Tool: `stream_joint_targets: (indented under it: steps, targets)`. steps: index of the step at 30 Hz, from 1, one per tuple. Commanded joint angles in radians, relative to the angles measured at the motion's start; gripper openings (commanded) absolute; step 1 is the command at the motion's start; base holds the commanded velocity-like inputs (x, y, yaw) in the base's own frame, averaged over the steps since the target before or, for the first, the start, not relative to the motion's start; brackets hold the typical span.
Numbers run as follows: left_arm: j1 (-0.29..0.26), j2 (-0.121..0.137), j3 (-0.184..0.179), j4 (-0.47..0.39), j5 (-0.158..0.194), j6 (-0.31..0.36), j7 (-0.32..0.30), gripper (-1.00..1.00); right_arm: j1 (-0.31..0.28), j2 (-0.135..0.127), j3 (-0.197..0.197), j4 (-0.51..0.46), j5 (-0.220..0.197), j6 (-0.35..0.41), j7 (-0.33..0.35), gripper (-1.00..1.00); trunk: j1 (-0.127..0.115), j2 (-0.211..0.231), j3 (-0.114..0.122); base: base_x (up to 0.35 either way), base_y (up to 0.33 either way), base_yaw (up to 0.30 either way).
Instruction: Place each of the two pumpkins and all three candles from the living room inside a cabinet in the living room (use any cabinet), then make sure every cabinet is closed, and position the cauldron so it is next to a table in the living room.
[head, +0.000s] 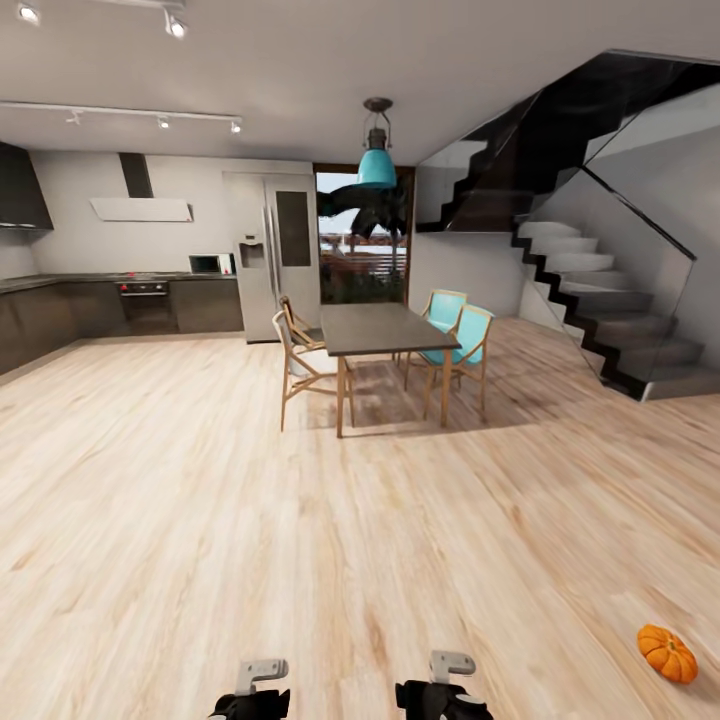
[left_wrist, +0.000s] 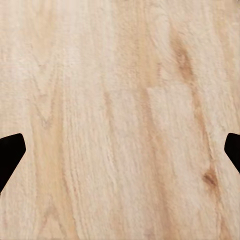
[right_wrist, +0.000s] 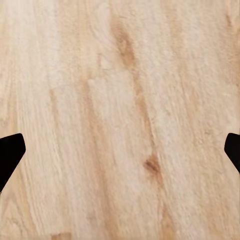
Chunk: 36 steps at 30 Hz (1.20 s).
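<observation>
Lying on the wooden floor (head: 300, 540), one pumpkin (head: 667, 653) sits right of the right gripper (right_wrist: 120, 150); both grippers, including the left gripper (left_wrist: 120, 150), are spread wide, holding nothing

Pale wood floor (head: 200, 520); dining table (head: 385, 328) with chairs at 12 o'clock, kitchen (head: 140, 300) at 10, staircase (head: 600, 310) at 2.

We look down at a light wood floor (left_wrist: 120, 100) with long grain lines and a small brown knot. The left gripper (left_wrist: 120, 155) is wide apart, its two dark fingertips (left_wrist: 9, 155) at the sides, holding nothing.
</observation>
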Motion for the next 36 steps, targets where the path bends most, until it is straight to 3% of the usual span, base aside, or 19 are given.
stream_joint_targets:
  steps: [1, 11, 36]
  targets:
    - [-0.001, 0.000, -0.009, 0.001, 0.010, -0.004, 0.002, 1.00, 0.000, 0.001, 0.001, -0.002, -0.009, 0.005, -0.004, 1.00, 0.000, 0.000, -0.001, 0.204, 0.000, 0.006]
    - [-0.001, 0.000, -0.009, 0.001, 0.010, -0.004, 0.002, 1.00, 0.000, 0.002, 0.001, -0.002, -0.009, 0.005, -0.004, 1.00, 0.000, 0.000, -0.003, 0.167, 0.000, 0.053]
    - [-0.001, 0.000, -0.009, 0.001, 0.010, -0.004, 0.002, 1.00, 0.000, 0.002, 0.002, -0.001, -0.009, 0.004, -0.004, 1.00, 0.000, 0.000, -0.025, 0.047, 0.000, 0.229]
